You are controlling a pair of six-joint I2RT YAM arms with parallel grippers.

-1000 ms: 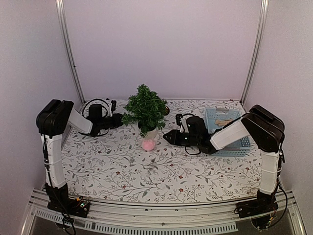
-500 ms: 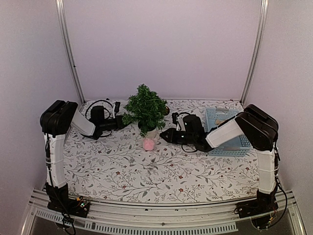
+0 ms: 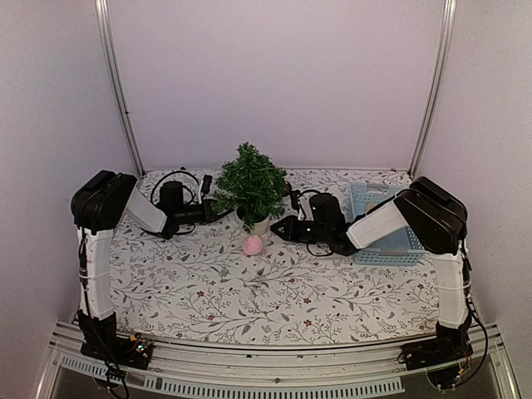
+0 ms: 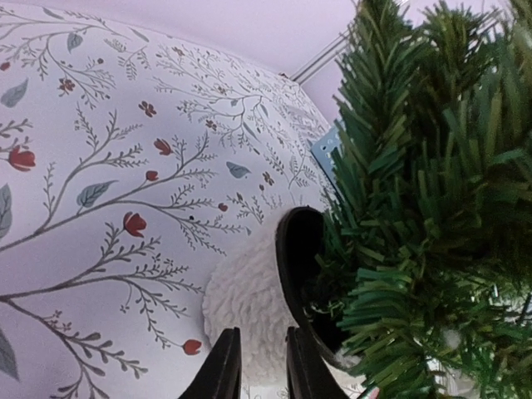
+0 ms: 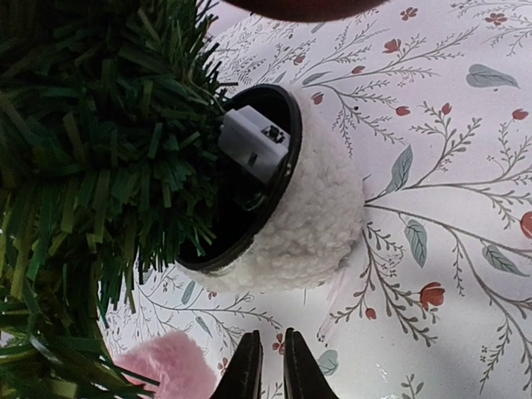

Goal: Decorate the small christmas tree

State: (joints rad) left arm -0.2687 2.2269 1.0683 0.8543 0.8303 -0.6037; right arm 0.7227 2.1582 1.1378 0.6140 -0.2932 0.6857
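The small christmas tree (image 3: 249, 181) stands upright at the back middle of the table, in a fuzzy white pot (image 3: 260, 223). A pink pom-pom (image 3: 252, 244) lies on the table just in front of the pot. My left gripper (image 3: 221, 213) reaches in low from the left, under the branches. In the left wrist view the left gripper (image 4: 255, 367) is narrowly open and empty, just short of the pot (image 4: 245, 303). My right gripper (image 3: 278, 231) comes in from the right. In the right wrist view the right gripper (image 5: 272, 366) shows only a thin slit, holds nothing, and sits a little short of the pot (image 5: 320, 216), with the pom-pom (image 5: 162, 366) to its left.
A light blue basket (image 3: 397, 241) holding tan pieces stands at the right, behind my right forearm. A grey switch box (image 5: 253, 141) sits inside the pot's black rim. The cloth has a floral print. Metal frame posts rise at the back corners.
Both arms have moved in toward the tree's pot, the left from the left and the right from the right. Both pairs of jaws have narrowed.
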